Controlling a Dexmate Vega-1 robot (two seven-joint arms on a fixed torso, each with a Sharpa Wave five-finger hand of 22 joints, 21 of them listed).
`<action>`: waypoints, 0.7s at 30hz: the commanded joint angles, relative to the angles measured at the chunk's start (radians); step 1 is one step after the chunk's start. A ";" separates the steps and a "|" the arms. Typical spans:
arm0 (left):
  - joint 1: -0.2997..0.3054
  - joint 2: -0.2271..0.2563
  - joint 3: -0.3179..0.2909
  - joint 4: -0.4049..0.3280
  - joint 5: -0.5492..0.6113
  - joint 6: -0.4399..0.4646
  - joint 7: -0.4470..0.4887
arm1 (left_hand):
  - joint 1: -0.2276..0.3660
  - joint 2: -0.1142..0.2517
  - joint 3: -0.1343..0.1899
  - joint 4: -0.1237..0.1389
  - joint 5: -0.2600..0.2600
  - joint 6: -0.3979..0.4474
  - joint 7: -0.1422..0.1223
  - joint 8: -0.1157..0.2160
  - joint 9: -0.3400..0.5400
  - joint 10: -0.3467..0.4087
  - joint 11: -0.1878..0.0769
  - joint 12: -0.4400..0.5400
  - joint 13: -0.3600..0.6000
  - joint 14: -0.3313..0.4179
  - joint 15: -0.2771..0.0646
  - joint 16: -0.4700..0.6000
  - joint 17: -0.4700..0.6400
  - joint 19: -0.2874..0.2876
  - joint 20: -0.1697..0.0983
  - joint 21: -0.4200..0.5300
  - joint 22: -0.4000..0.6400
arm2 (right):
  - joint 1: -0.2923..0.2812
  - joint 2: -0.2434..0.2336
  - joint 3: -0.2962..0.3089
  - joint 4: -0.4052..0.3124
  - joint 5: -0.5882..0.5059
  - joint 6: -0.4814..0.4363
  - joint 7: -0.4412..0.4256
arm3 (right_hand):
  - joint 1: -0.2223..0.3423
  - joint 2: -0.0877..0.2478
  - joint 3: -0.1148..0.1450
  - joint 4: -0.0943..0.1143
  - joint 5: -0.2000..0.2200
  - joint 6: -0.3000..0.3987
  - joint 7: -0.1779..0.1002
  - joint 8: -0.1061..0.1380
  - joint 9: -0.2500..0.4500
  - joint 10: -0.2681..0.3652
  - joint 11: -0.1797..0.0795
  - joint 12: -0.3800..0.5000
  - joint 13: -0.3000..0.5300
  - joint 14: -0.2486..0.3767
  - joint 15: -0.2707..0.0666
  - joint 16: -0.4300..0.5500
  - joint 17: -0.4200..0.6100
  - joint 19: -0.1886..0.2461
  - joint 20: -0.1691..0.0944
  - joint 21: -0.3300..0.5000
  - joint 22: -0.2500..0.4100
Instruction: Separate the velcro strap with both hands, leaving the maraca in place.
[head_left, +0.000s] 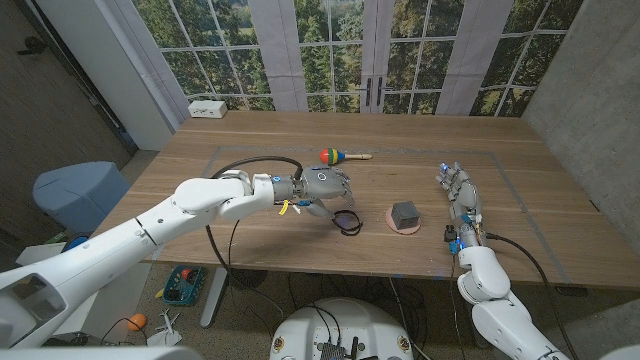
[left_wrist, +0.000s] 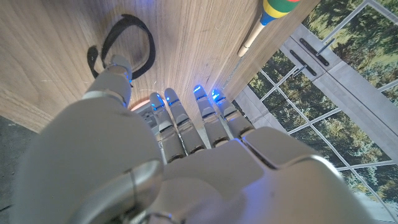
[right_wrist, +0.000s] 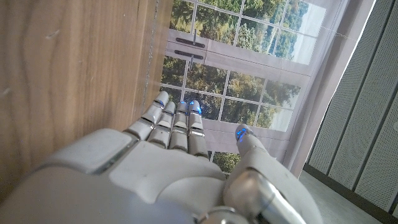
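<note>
Since the velcro strap (head_left: 347, 221) is lying as a closed black loop on the tabletop (head_left: 250, 140), I'd say the actual separating hasn't started yet. The left hand (head_left: 325, 188) is hovering right next to it, and in the left wrist view its thumb looks like it's touching the strap's edge or just over it, honestly can't tell which. Other fingers are spread, nothing gripped. The right hand (head_left: 462, 192) is parked well off to the side, fingers straight and empty, so it has to come across before any two-handed pull.

The maraca (head_left: 337, 156) sits further back, apart from the strap, so plenty of room there. A grey block on a pink disc (head_left: 404, 216) sits just beside the strap, right in the right hand's path. Strap's near the front edge too.
</note>
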 joint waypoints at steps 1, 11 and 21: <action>-0.007 -0.015 0.025 0.024 0.026 0.010 0.005 | 0.001 0.006 -0.004 0.002 0.000 0.033 0.001 0.007 0.001 0.026 -0.001 0.011 0.006 0.002 -0.172 0.001 0.005 0.013 -0.005 -0.003 0.003 | -0.014 0.002 0.006 0.002 0.009 0.012 0.004 | -0.001 0.011 -0.002 0.000 -0.003 0.011 -0.003 0.002 0.005 0.004 0.005 0.004 0.002 0.005 0.005 0.007 0.000 0.013 0.000 -0.002 0.006; -0.010 -0.020 0.043 0.039 0.052 0.020 0.032 | 0.002 0.005 -0.008 0.000 0.000 0.054 0.003 0.011 0.001 0.041 -0.001 0.014 0.008 -0.002 -0.170 -0.001 0.004 0.021 -0.004 -0.004 0.004 | -0.011 0.006 0.006 0.013 0.016 0.019 0.013 | -0.003 0.011 -0.002 -0.001 -0.003 0.011 -0.002 0.001 0.006 0.008 0.003 0.004 0.003 0.006 0.005 0.007 0.000 0.015 0.001 -0.007 0.006; -0.011 -0.015 0.055 0.049 0.060 0.020 0.048 | 0.011 0.009 -0.012 -0.003 0.000 0.091 0.003 0.016 0.000 0.078 -0.001 0.024 0.014 -0.001 -0.171 0.000 0.004 0.031 -0.008 -0.008 0.004 | -0.003 0.010 0.001 0.024 0.022 0.018 0.019 | -0.003 0.011 -0.002 -0.003 -0.002 0.013 -0.002 0.000 0.006 0.007 0.003 0.003 0.003 0.006 0.004 0.007 0.000 0.017 0.001 -0.012 0.006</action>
